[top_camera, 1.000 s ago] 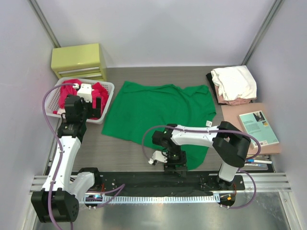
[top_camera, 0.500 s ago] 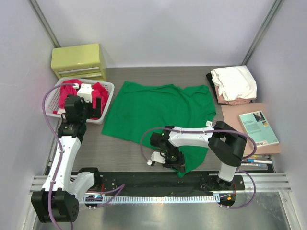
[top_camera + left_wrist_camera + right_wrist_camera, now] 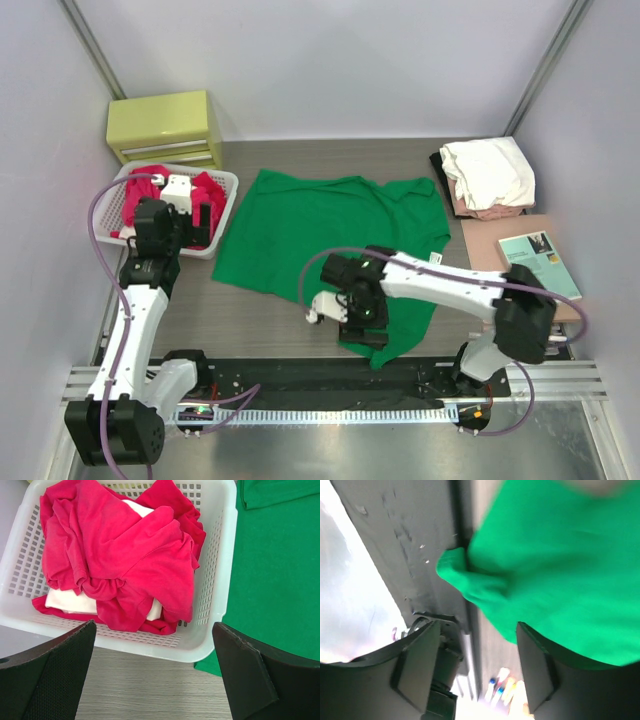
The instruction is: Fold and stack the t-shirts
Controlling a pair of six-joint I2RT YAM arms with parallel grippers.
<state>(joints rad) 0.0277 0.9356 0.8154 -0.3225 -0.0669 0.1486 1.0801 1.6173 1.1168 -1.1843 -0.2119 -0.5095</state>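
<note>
A bright green t-shirt (image 3: 330,235) lies spread on the table, its near corner bunched at the front rail (image 3: 455,570). My right gripper (image 3: 365,322) hovers over that near hem; in the right wrist view its jaws (image 3: 477,675) stand open with nothing between them. Red t-shirts (image 3: 120,555) and a white one (image 3: 70,602) fill the white basket (image 3: 220,605). Above the basket, my left gripper (image 3: 155,675) is open and empty. At the back right a white t-shirt (image 3: 490,170) tops a stack with pale pink (image 3: 482,212) and black (image 3: 437,160) below.
A yellow drawer box (image 3: 165,125) stands behind the basket (image 3: 228,205). A teal book (image 3: 540,265) lies on a brown board (image 3: 492,250) at the right, pens (image 3: 540,342) beside it. The black base rail (image 3: 290,372) runs along the front edge.
My right gripper shut on the green shirt's near hem, dragged it a little toward the front rail, then opened and lifted off. The right elbow swung right. The left arm stayed still.
</note>
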